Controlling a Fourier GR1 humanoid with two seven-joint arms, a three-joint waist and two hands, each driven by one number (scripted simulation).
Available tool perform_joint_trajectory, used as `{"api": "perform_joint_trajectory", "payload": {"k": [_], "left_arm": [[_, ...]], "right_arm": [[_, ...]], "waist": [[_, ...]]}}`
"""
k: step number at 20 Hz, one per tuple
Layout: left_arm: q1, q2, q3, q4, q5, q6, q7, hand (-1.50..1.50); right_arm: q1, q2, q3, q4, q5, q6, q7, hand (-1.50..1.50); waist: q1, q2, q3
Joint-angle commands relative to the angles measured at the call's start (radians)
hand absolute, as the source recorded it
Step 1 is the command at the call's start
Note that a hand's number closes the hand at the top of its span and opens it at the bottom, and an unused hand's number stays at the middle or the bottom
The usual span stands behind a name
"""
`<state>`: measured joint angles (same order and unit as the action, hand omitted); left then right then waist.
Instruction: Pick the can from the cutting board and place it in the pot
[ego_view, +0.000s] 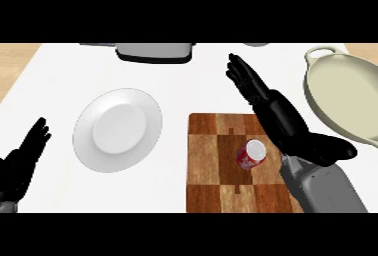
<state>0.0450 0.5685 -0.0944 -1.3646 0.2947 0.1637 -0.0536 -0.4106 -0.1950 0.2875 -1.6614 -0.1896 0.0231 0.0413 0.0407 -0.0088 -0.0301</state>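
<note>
A red can with a white top stands upright on the wooden cutting board, near the board's middle. My right hand hovers over the board's right edge with straight fingers pointing away from me, just right of and beyond the can, holding nothing. The cream pot sits at the right edge of the view, partly cut off. At the lower left edge rests my left hand, open with fingers up.
A white plate lies left of the cutting board. A grey and black appliance sits at the counter's far edge. The wooden floor shows beyond the counter's left side.
</note>
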Motion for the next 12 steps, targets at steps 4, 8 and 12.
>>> {"api": "perform_joint_trajectory", "payload": {"k": [4,8,12], "left_arm": [[-0.015,-0.151,-0.004,-0.114,0.019,0.088,-0.096,0.0],[-0.026,-0.197,-0.001,-0.143,0.035,0.109,-0.123,0.0],[-0.031,-0.264,-0.078,-0.197,-0.008,0.134,-0.14,0.0]], "right_arm": [[0.072,-0.162,-0.192,-0.187,0.07,0.003,-0.282,1.5],[0.21,-0.241,-0.407,-0.073,0.263,-0.248,-0.227,-1.5],[0.489,-0.106,-0.39,-0.18,0.251,-0.288,-0.592,-1.5]], "waist": [[-0.087,-0.01,0.033],[-0.193,-0.007,0.032],[-0.096,0.002,0.034]]}}
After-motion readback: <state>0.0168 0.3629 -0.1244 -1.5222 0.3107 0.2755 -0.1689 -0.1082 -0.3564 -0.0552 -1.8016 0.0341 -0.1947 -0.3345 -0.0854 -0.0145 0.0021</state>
